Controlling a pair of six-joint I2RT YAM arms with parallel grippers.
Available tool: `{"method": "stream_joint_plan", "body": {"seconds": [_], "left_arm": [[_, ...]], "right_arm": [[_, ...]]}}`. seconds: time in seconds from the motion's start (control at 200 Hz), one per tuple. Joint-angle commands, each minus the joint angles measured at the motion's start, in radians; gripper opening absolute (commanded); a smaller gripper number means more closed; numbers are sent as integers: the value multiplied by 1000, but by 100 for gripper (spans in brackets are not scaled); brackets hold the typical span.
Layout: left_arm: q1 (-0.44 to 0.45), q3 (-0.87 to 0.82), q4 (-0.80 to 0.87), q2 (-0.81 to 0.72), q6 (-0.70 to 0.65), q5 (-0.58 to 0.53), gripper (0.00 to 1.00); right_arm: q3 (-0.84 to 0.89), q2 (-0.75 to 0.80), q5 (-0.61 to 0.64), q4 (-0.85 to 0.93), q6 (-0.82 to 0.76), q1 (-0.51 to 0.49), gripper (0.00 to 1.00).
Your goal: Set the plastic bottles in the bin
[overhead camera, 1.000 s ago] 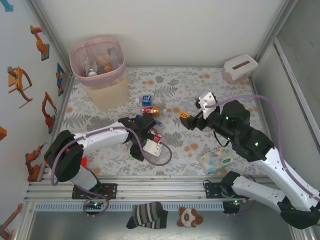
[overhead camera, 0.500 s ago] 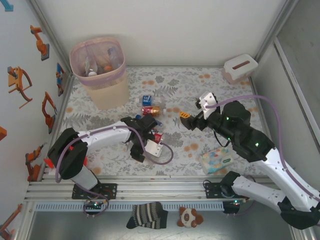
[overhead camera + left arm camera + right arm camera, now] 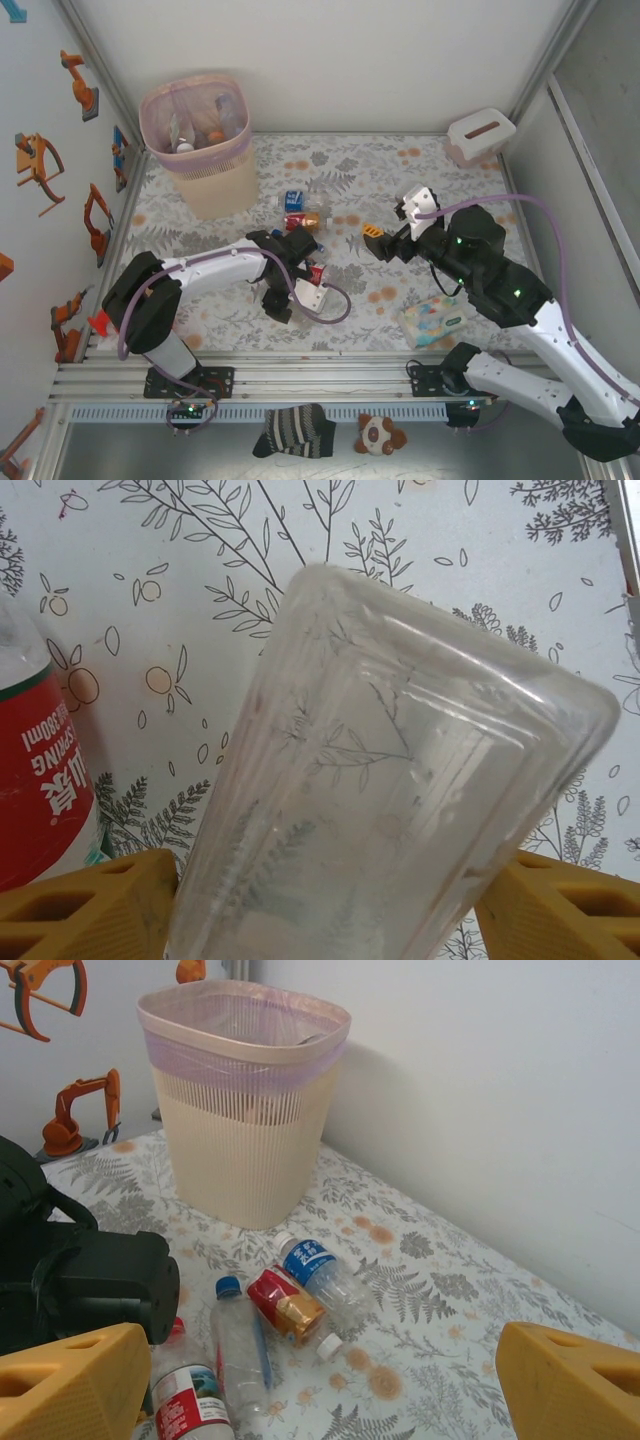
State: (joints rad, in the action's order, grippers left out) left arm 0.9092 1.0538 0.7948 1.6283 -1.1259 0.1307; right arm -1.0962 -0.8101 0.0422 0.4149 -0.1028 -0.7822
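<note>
Now — clear bottle (image 3: 380,780) within left gripper (image 3: 330,895)

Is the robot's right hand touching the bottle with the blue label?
Apart. The top view shows the right gripper out to the right of the blue-label bottle, with bare flowery table between them.
</note>
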Motion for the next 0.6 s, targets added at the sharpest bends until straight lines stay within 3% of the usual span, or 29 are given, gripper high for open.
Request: {"method": "stream_joint_plan", "body": {"seconds": [0.0,0.12,0.335,0.596], "left_arm": [[3,25,63,-18,16,33,72],[2,22,67,-28,24,45,70],[2,25,63,10,32,73,80],[1,44,64,44,38,79,75]], "right_arm": [[9,12,10,-2,5,-3,88],[10,10,8,-3,8,-3,88],[15,15,8,-3,14,-3,88],[18,29,21,4,12,-2,88]]}}
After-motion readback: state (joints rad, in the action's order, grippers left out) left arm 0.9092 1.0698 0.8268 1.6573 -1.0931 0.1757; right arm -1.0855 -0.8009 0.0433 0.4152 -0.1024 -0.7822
